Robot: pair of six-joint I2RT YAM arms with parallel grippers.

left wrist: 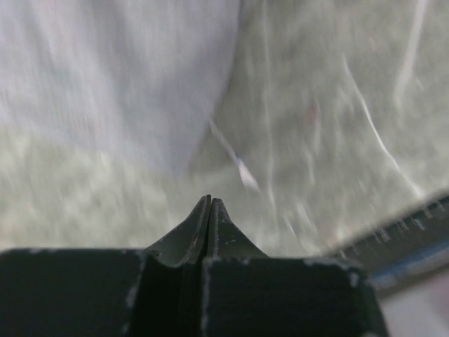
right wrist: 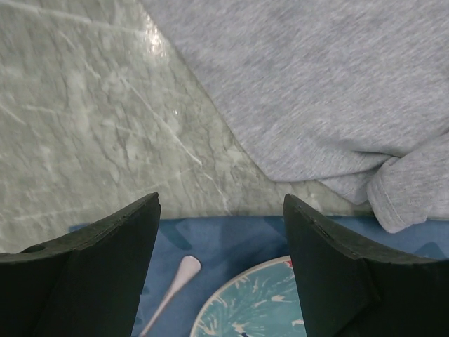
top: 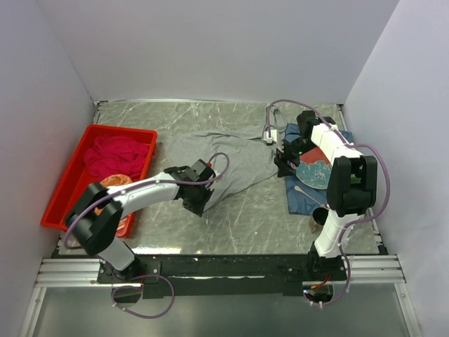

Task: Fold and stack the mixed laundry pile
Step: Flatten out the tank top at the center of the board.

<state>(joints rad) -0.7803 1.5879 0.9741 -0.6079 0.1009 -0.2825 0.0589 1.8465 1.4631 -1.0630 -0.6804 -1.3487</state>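
One wide marble surface (top: 266, 210) carried everything. Across its middle lay the long grey garment (top: 224, 151), spread flat, the largest piece of the pile and, as I judged it, the one you were working on. Left of the garment stood the red tray (top: 119, 130). It held the crimson shirt (top: 116, 154) and the orange-and-white cloth (top: 116, 181), which was partly hidden under your left arm. Right of the garment lay the blue placemat (top: 302, 196) with a plate (top: 316, 172) on it.

Your left hand (left wrist: 210, 205) sat at the garment's near tip with its fingers pressed together. The blurred wrist view showed no cloth between them. Your right hand (right wrist: 221, 203) hovered with its fingers apart, just off the garment's right corner and above the placemat edge.

A clean fold called for a real pinch of the hem on the left. The right hand had to take the garment's corner only, clear of the placemat.
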